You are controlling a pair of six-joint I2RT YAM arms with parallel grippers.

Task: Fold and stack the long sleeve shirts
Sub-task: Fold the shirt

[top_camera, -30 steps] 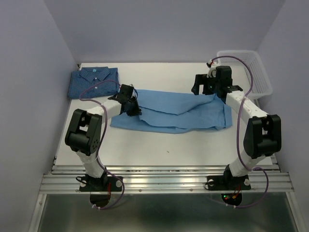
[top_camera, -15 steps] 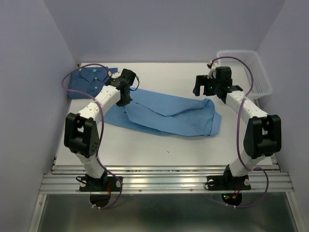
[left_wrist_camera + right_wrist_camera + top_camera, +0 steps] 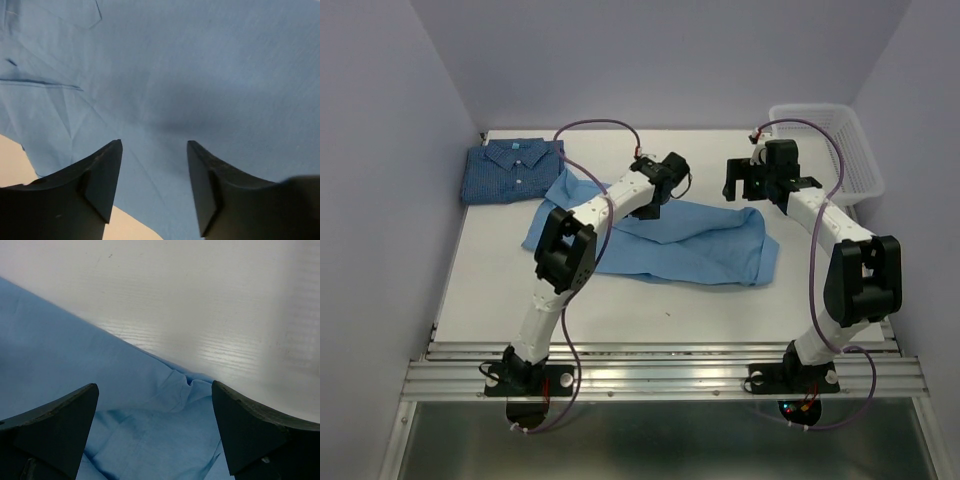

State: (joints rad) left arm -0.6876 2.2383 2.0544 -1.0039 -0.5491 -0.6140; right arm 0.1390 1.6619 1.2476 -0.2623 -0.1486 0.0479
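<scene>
Sky-blue button-up cloth shirt (image 3: 720, 250) lies long-ways left-to-right; left jaws, half-open and empty, right over its upper middle, right jaws wide open, empty, at its right end.

The left tool (image 3: 658, 190) is travelling rightward from the sky-blue shirt's (image 3: 705, 248) left end to above its middle, jaws parting with nothing between them. The shirt has shifted leftward, one corner now just beside the checked shirt (image 3: 512, 170).
</scene>
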